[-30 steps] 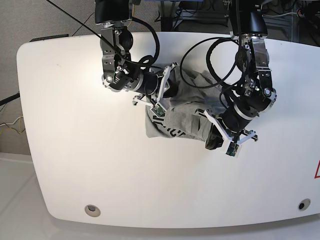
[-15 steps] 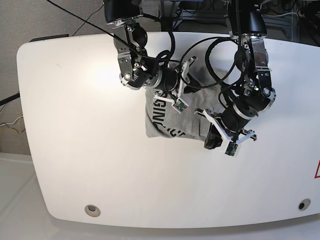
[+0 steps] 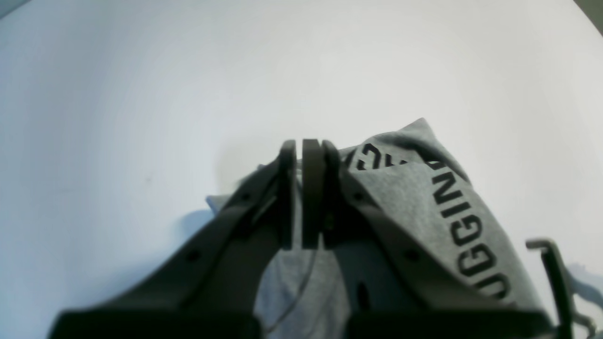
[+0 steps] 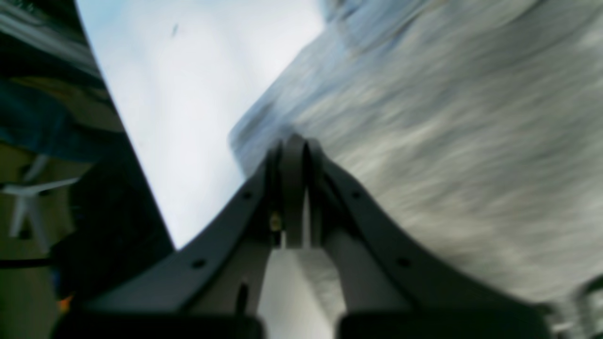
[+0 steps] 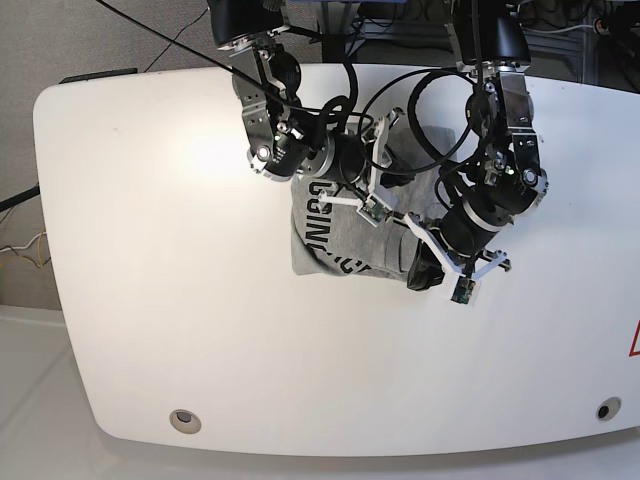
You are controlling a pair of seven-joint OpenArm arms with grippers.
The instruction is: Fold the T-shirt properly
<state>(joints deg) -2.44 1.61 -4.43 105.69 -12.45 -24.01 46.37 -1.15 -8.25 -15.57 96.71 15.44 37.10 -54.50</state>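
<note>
Two robot arms work over a grey T-shirt (image 5: 335,235) folded into a compact, fairly flat bundle near the middle of a white table (image 5: 150,300), its black lettering showing along the bundle's near-left edge. The left gripper (image 3: 301,197), jaws nearly together, is held above the grey cloth at the bundle's near corner, beside the printed letters. The right gripper (image 4: 294,188), jaws closed, sits at the shirt's edge on the far side; that wrist view is blurred, and whether cloth is actually caught between its fingers cannot be told. Judging by the fairly flat, roughly rectangular shape, the fold looks largely done: the cloth has been gathered inward, and little squaring or flattening remains.
</note>
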